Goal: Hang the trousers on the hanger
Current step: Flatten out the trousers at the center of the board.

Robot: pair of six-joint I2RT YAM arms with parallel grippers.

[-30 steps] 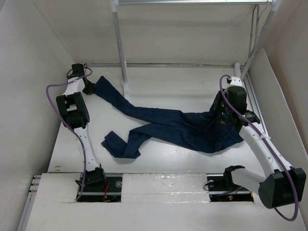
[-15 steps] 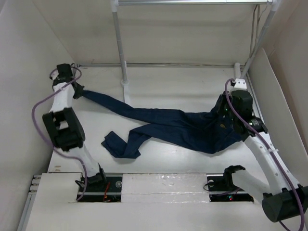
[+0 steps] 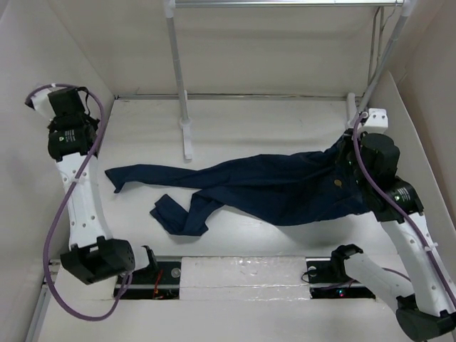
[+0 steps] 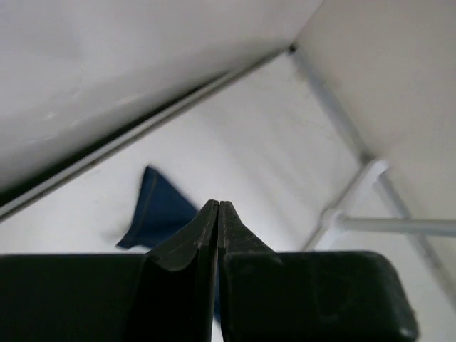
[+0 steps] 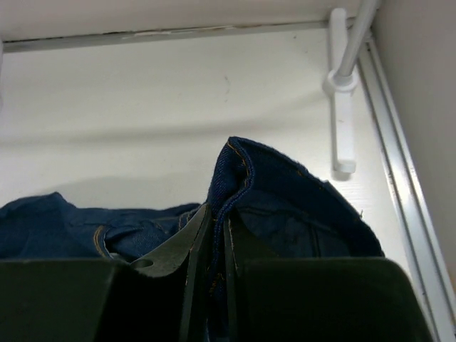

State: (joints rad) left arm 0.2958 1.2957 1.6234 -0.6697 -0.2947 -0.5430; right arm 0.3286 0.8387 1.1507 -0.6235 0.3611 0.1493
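Observation:
The dark navy trousers (image 3: 271, 185) lie stretched across the table, the waistband at the right and the legs trailing left. One leg end (image 4: 158, 210) lies flat near the left side, and the other is bunched at the front. My right gripper (image 3: 353, 151) is shut on the waistband edge (image 5: 239, 171), which stands up between its fingers (image 5: 217, 214). My left gripper (image 3: 73, 140) is raised by the left wall, shut (image 4: 218, 205) and holding nothing. A thin grey wire shape at the back right (image 3: 376, 50) looks like the hanger, seen edge-on.
A white rack pole (image 3: 178, 71) stands on a foot (image 3: 187, 139) behind the trousers. A slanted pole (image 3: 381, 64) rises at the back right, with its foot (image 5: 340, 128) beside my right gripper. A metal rail (image 3: 285, 3) runs overhead. White walls enclose the left, back and right.
My left gripper let go of the leg end, shut, and rose toward the left wall; that leg dropped flat. My right gripper pulled the waistband right and back, straightening the trousers.

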